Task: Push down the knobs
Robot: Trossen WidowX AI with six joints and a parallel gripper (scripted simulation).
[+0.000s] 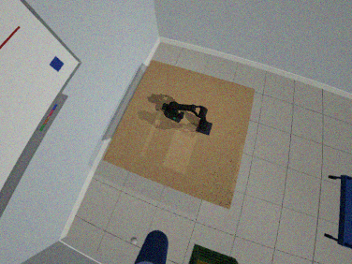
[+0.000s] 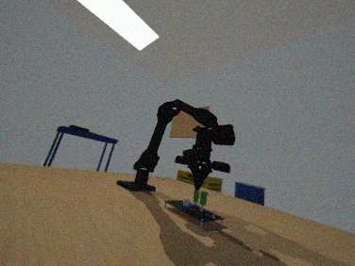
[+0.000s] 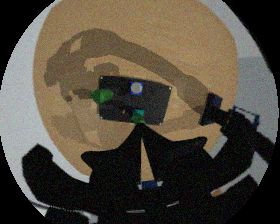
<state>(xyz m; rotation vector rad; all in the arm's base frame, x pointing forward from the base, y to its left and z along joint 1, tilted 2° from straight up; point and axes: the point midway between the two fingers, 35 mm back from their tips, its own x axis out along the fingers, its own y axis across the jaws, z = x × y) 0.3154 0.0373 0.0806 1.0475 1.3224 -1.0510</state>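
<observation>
The gripper (image 2: 197, 185) is seen pointing down with its fingers pressed shut and nothing held between them. The circuit board (image 2: 195, 212) is placed on the table (image 2: 71, 217), right under the fingertips. Two green knobs (image 2: 199, 197) are seen standing just below the fingertips; in the wrist view, one knob (image 3: 139, 116) sits right at the tips and the other knob (image 3: 100, 96) farther off.

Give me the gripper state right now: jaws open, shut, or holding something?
Gripper: jaws shut, holding nothing, tip poised just above a green knob on the circuit board.
</observation>
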